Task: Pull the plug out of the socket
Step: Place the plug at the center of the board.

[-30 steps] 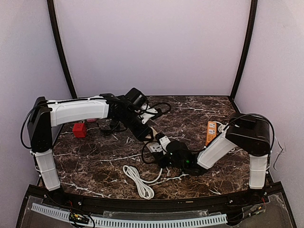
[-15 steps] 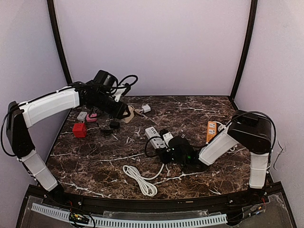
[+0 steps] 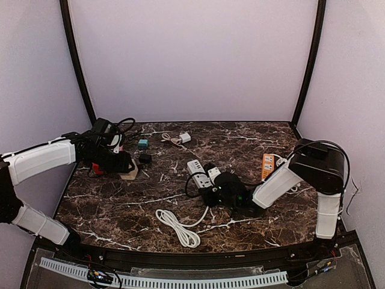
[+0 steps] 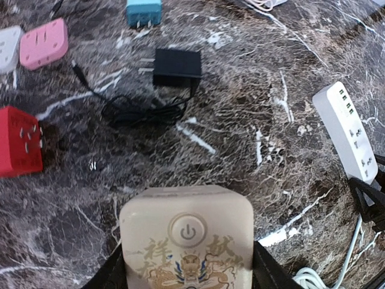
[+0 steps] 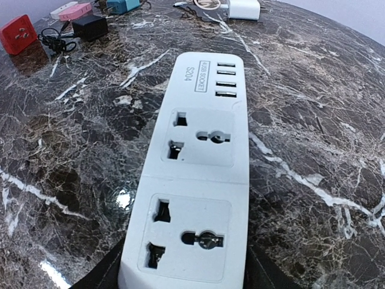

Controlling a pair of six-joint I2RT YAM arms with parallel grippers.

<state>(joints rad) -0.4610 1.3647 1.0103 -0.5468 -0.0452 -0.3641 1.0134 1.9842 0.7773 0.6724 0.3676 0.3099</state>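
The plug (image 4: 186,241) is a beige cube with a power button and a dragon print. My left gripper (image 4: 187,272) is shut on it, one black finger on each side. In the top view this gripper (image 3: 120,164) holds the plug (image 3: 128,174) low over the left of the table, far from the socket. The socket is a white power strip (image 5: 201,162) with two empty outlets and several USB ports. My right gripper (image 5: 183,274) is opening around its near end, and in the top view it (image 3: 218,185) sits mid-table at the strip (image 3: 197,170).
A red cube socket (image 4: 18,141), a pink adapter (image 4: 43,43), a teal plug (image 4: 144,10) and a black adapter with cord (image 4: 176,65) lie ahead of the left gripper. An orange strip (image 3: 267,167) lies right, a coiled white cord (image 3: 177,227) in front, a white charger (image 3: 184,138) at the back.
My left arm has swung from the power strip far to the left, carrying the beige plug with it. The right gripper has stayed at the strip.
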